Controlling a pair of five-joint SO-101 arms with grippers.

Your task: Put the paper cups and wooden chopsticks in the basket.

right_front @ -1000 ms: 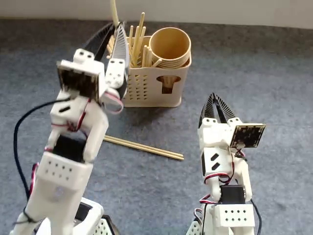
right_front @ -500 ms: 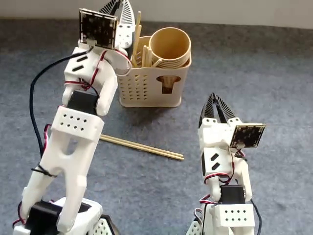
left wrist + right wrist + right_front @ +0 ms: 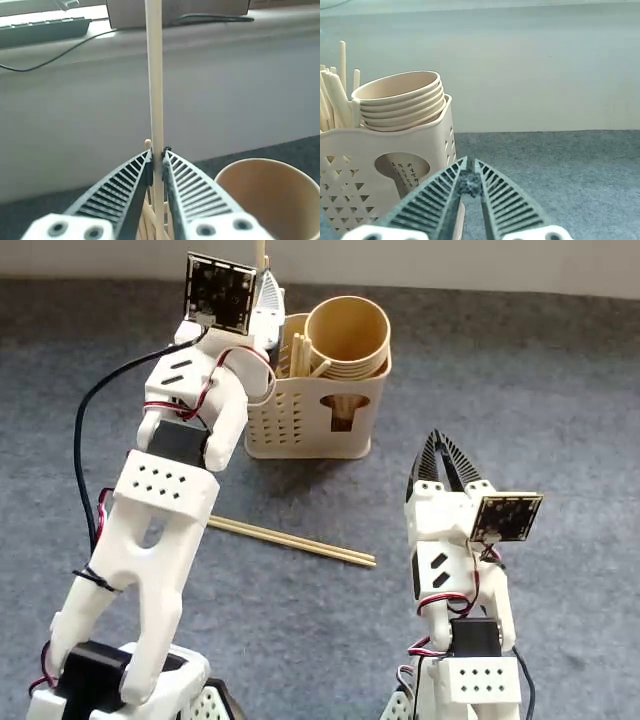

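My left gripper point(image 3: 268, 295) hangs over the left half of the cream basket point(image 3: 310, 420), shut on an upright wooden chopstick point(image 3: 154, 75) whose top also rises past the gripper as chopstick point(image 3: 260, 254). Several chopsticks point(image 3: 292, 345) stand in that half. A stack of paper cups point(image 3: 347, 335) fills the right half. A pair of chopsticks point(image 3: 295, 540) lies flat on the carpet in front of the basket. My right gripper point(image 3: 440, 452) stands shut and empty to the basket's front right, tips point(image 3: 468, 180) together.
Grey carpet point(image 3: 540, 390) covers the table, with open room to the right of the basket. A pale wall point(image 3: 450, 260) runs along the far edge. The left arm's body point(image 3: 160, 500) stretches over the carpet's left side, above one end of the lying chopsticks.
The left arm has swung forward and down, carrying its chopstick from beside the basket's left wall to above its left half. The right arm has kept still.
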